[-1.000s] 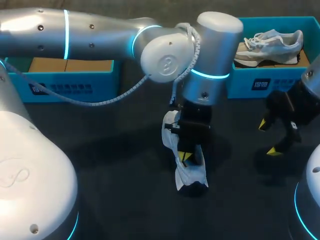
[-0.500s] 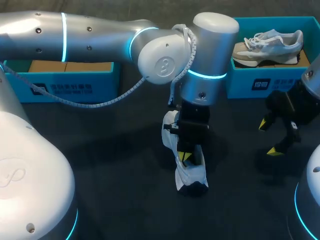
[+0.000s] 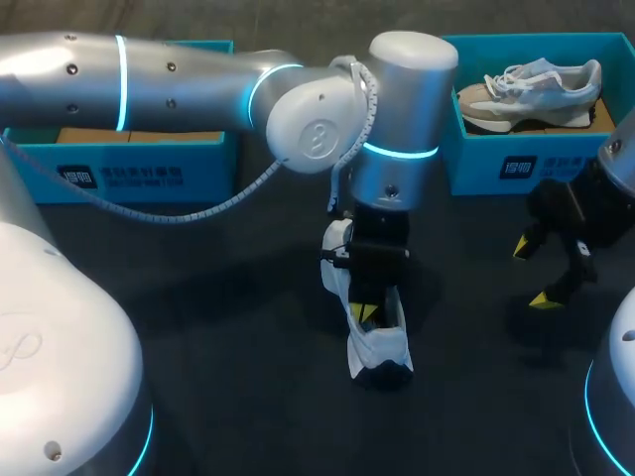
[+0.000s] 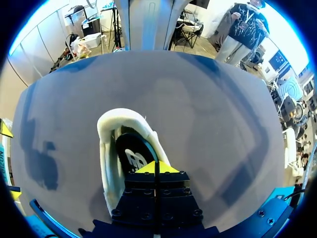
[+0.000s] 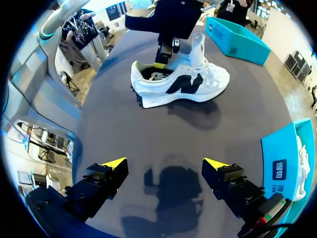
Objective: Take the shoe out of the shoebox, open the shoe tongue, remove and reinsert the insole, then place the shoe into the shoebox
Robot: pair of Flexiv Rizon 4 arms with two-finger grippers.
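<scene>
Left gripper point(image 4: 156, 167) is down inside the shoe point(image 3: 377, 342) right now, fingers pressed flat together, yellow tips meeting just over the dark insole point(image 4: 130, 153). Whether a thin edge of that insole is pinched between them, I cannot tell from here.

The shoe stands upright on its sole on the table point(image 3: 218, 327), near the middle and well apart from both boxes. Its long axis runs away from the robot: heel toward the base, toe toward the boxes at the far side, tongue lifted up (the right wrist view shows this nicely, side-on). The left gripper comes in from above, through the opening, and the padded heel collar curves round just ahead of its tips.

That is the relation that counts. The insole lies along the shoe's length, so I'd judge any lift has to go up and out through that opening, along the axis, not across it.

Right gripper point(image 5: 166, 164) hangs off to the side, fingers spread wide with nothing between them, the shoe well ahead of it and broadside on. The left arm is plainly the nearer one.

The shoebox point(image 3: 496, 164) on the right side holds another shoe point(image 3: 536, 84).
</scene>
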